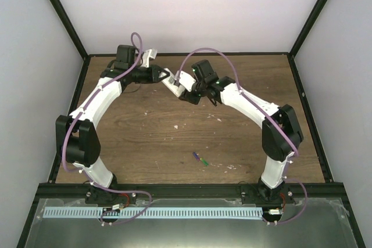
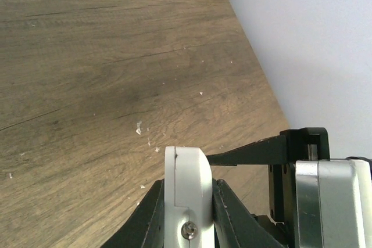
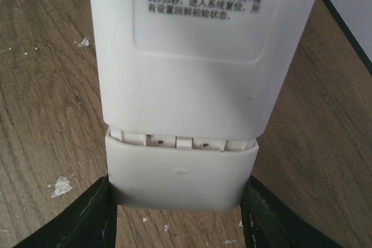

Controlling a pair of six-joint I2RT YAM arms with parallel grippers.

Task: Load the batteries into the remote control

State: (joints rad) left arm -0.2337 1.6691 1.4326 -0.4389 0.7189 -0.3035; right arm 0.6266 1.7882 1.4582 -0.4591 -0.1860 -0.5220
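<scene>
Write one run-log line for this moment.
left gripper: shut on remote control | right gripper: shut on remote control | batteries: on table, not loaded

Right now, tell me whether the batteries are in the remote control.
No, the purple-blue battery and the green battery lie on the table, apart from the remote control.

Bright, even light all round, walls (image 1: 192, 4) washed pale. Only faint, soft shadows on the table (image 1: 174, 137) under the arms (image 1: 99, 100). Right wrist close-up: remote control (image 3: 192, 85) slightly soft (print readable, though).
</scene>
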